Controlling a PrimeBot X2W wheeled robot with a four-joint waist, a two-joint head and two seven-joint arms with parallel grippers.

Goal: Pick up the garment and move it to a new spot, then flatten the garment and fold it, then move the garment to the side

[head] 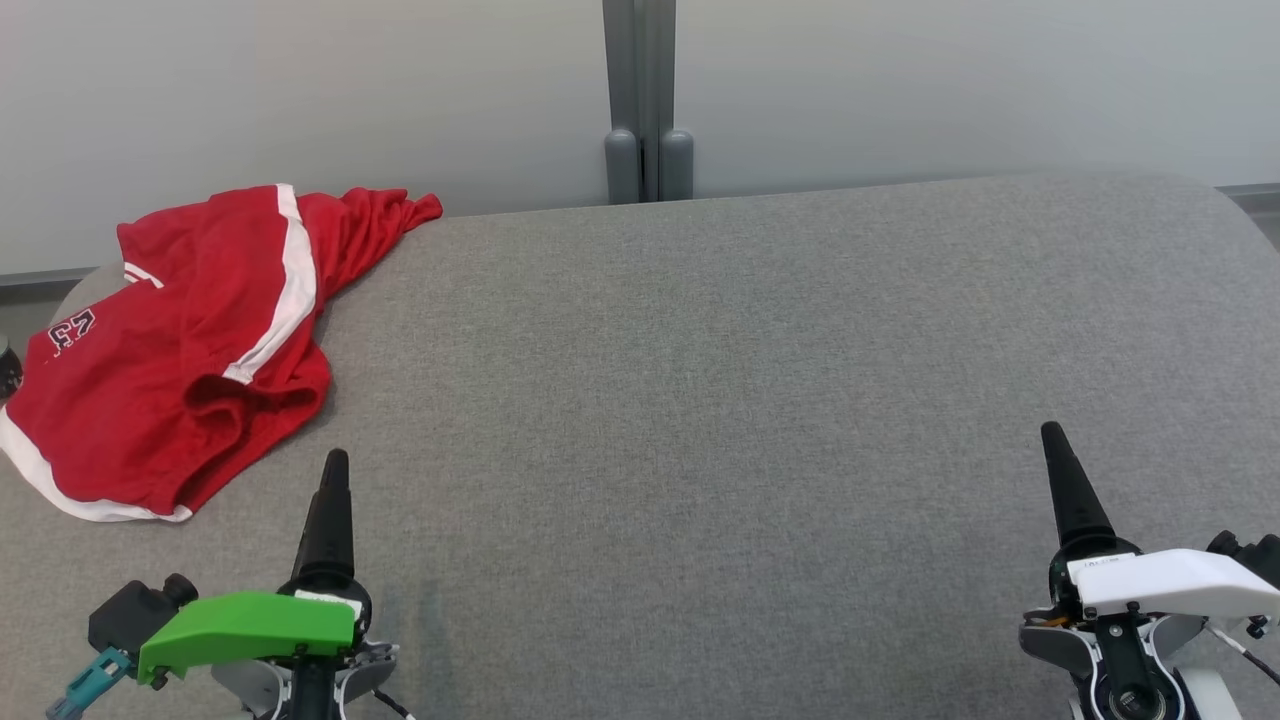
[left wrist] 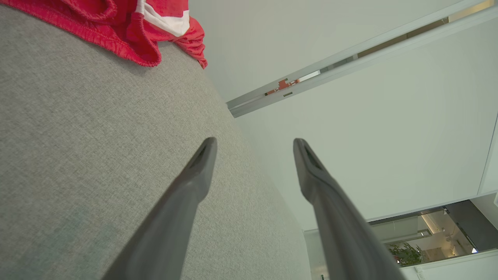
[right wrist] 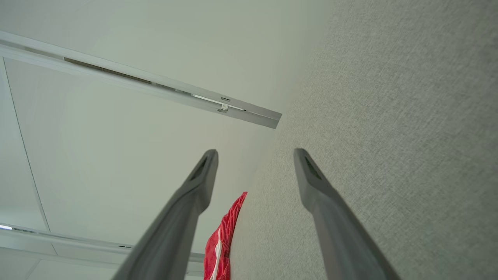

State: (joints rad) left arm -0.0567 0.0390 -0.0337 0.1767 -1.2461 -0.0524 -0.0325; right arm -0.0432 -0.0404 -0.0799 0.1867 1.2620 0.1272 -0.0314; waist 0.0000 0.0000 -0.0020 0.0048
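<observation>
Garment [head: 190, 340] lies crumpled at the far left corner of the table [head: 700, 400], seemingly overhanging the edge. Left gripper [left wrist: 255, 147] and right gripper [right wrist: 255, 157] are both spread wide, empty and short of it. Risk: a shallow pinch takes one layer only, or drags the cloth off the edge. Its left side is cut off and the layers beneath are unreadable.

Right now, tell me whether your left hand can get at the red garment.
Probably yes. The left hand is open and empty, and the red garment lies crumpled close ahead, slightly to its left. Nothing stands between them on the grey surface, so a short reach should do.
</observation>
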